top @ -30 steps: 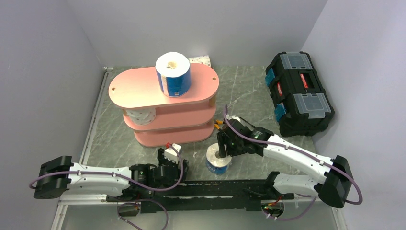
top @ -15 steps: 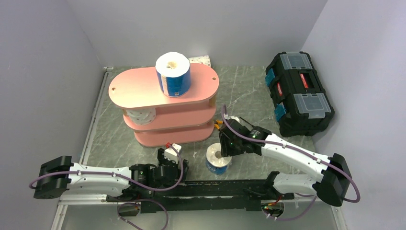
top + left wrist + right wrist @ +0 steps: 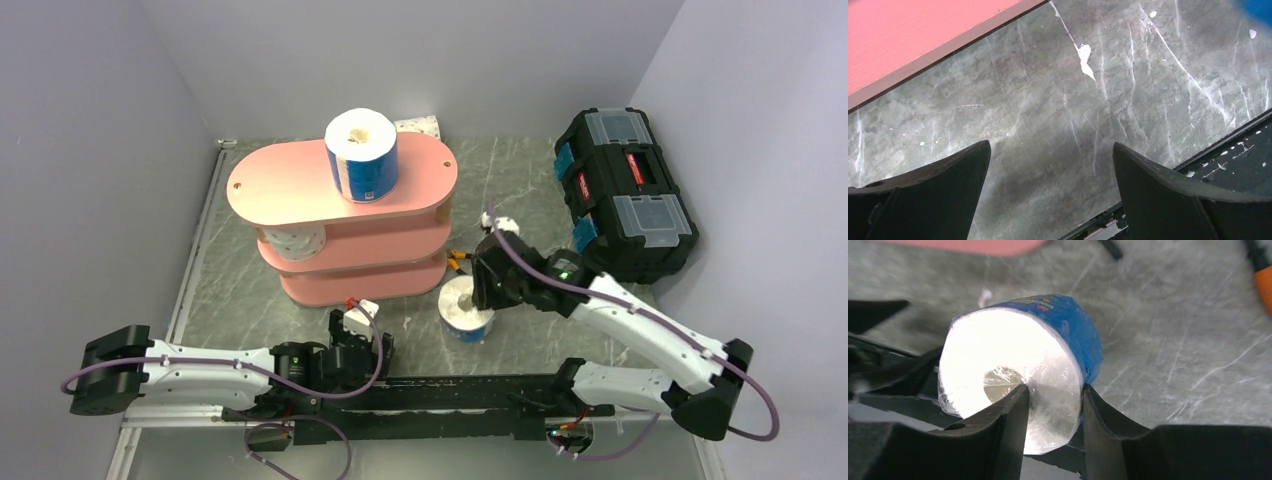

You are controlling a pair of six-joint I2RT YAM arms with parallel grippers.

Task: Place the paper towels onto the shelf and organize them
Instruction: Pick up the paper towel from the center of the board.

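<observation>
Pink shelf (image 3: pixel 280 185) fills the upper left of the top view. The left gripper (image 3: pixel 357 322) sits just below its bottom board, fingers spread and holding nothing; its wrist view only shows bare marble table (image 3: pixel 1073 100) and a pink edge. On the shelf so far there's one blue-wrapped roll (image 3: pixel 362 155) upright on the top board and a speckled roll (image 3: pixel 293 241) tucked into the middle tier at its left end. A third roll (image 3: pixel 418 126) peeks out behind the shelf.

Centre of frame is the action. The right gripper (image 3: pixel 484 290) is clamped on a second blue roll (image 3: pixel 462 310), one finger down the core and the other on the outside wall, just right of the bottom tier. We reckon this is the pick-and-carry step, though it's hard to say whether the roll is clear of the table. The next move needs a lift and a swing left onto a free board, without the roll tipping out of that one-wall pinch.

An orange-handled tool (image 3: pixel 457 260) lies between roll and shelf, so we'd go over it. The black toolbox (image 3: pixel 625 195) sits far right, out of the way.
</observation>
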